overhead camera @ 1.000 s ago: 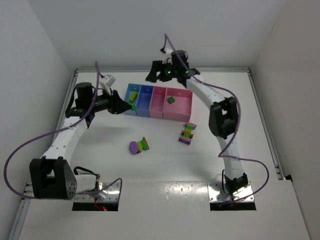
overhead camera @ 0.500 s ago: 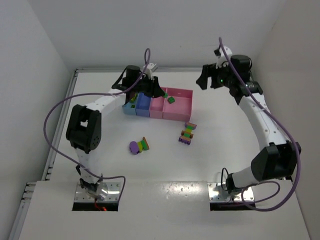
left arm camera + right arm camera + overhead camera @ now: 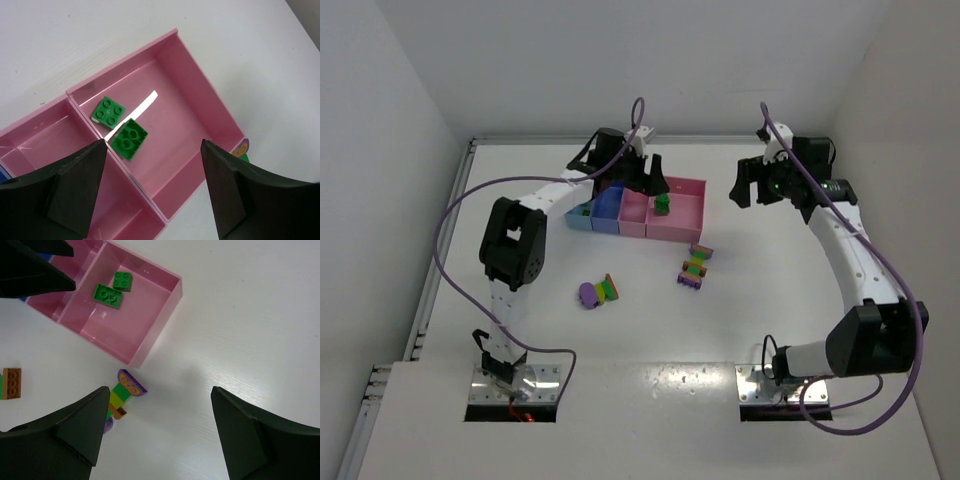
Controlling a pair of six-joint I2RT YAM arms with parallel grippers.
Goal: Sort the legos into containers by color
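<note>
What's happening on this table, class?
Plastic bricks are being sorted by colour. The left gripper hovers open and empty over the wider pink plastic bin, where two green bricks lie. The right gripper, also open, hangs over the table. A multicolour brick strip and a round purple piece lie unsorted.

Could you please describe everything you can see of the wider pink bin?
The wider pink bin is an open rectangular tray of glossy plastic, upright on the white table. It ends the row, sharing one wall with the narrow pink bin. Two square green bricks lie studs-up inside, near that shared wall; the rest of its floor is bare.
</note>
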